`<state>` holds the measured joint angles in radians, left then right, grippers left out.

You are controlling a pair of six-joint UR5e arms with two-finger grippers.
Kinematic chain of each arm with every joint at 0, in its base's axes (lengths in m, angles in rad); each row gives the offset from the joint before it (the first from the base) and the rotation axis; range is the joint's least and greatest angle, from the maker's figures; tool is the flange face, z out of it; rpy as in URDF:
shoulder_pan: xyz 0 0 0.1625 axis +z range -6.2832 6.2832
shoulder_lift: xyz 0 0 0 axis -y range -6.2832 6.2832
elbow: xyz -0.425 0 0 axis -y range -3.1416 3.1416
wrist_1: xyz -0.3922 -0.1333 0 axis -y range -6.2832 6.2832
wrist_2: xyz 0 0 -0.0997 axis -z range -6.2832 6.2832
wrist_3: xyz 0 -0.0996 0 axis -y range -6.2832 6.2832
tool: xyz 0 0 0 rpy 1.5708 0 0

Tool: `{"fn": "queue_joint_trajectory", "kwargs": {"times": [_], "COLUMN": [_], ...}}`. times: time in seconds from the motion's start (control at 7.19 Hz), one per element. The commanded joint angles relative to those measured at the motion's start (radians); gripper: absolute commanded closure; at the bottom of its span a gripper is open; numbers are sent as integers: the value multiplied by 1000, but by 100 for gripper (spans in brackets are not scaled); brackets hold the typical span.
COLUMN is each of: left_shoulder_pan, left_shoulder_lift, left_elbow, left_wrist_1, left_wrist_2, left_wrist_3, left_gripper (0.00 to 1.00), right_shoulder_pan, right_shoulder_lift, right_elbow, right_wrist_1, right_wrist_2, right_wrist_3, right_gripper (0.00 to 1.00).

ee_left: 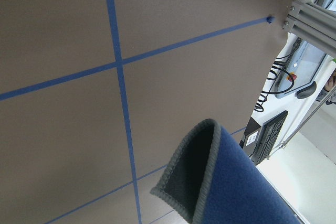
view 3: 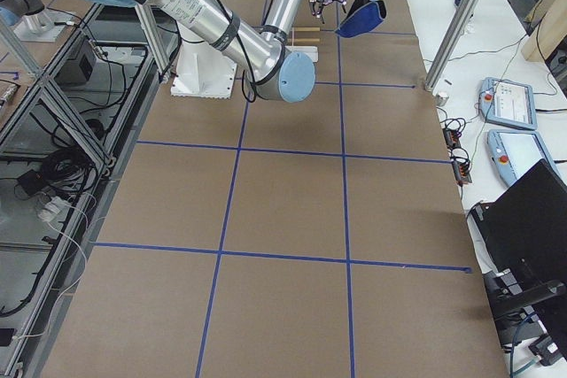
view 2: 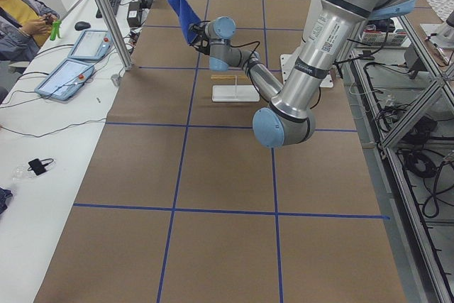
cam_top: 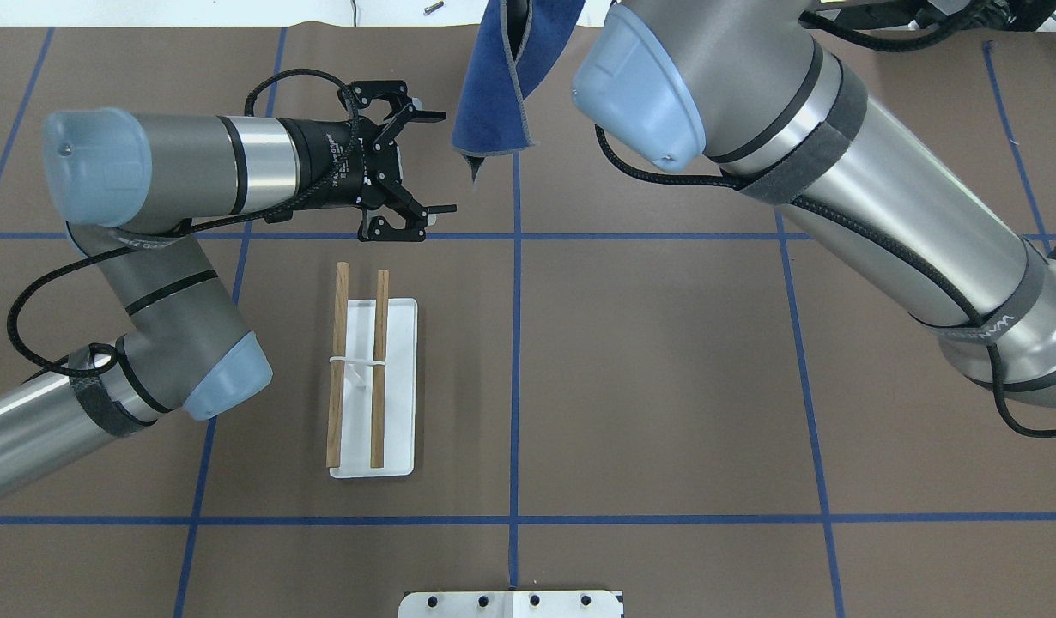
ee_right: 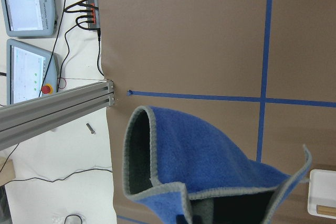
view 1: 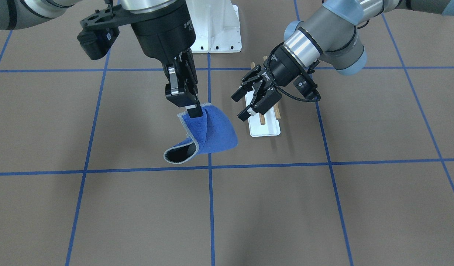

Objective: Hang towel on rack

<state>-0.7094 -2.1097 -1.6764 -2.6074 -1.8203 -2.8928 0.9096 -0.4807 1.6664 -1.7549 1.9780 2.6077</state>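
The blue towel (view 1: 212,131) hangs curled from my right gripper (view 1: 195,111), which is shut on its upper edge and holds it above the table. It also shows in the overhead view (cam_top: 498,86), the left wrist view (ee_left: 236,182) and the right wrist view (ee_right: 199,166). The rack (cam_top: 399,386), a white base with two wooden rods (cam_top: 336,369), stands on the table. My left gripper (cam_top: 446,161) is open and empty. It hovers past the rack's far end and points at the towel, a short gap from it. In the front view it (view 1: 240,108) overlaps the rack (view 1: 265,127).
The big white bolted pedestal (view 1: 216,29) stands at the robot's side of the table. Blue tape lines cross the brown table top. An aluminium post (ee_right: 52,111) and control pendants (ee_right: 26,1) sit past the table's far edge.
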Motion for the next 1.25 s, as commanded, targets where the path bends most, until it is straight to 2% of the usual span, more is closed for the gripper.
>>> {"fn": "queue_joint_trajectory", "kwargs": {"times": [0.0,0.14,0.42,0.97,1.11], "left_shoulder_pan": [7,7,8,30,30], "left_shoulder_lift": [2,4,5,7,7], "left_elbow": [9,10,15,33,32], "left_wrist_1": [-31,-39,-51,-97,-97], "left_wrist_2": [58,120,160,174,174], "left_wrist_3": [-45,-93,-100,-92,-94], "left_gripper": [3,3,3,3,3], "right_shoulder_pan": [0,0,0,-2,-2], "right_shoulder_lift": [4,2,4,-2,-12], "right_elbow": [6,7,9,7,4], "right_wrist_1": [0,-1,0,0,-3], "right_wrist_2": [-1,-1,-1,-11,-66], "right_wrist_3": [5,6,6,-9,55], "right_gripper": [100,100,100,100,100]}}
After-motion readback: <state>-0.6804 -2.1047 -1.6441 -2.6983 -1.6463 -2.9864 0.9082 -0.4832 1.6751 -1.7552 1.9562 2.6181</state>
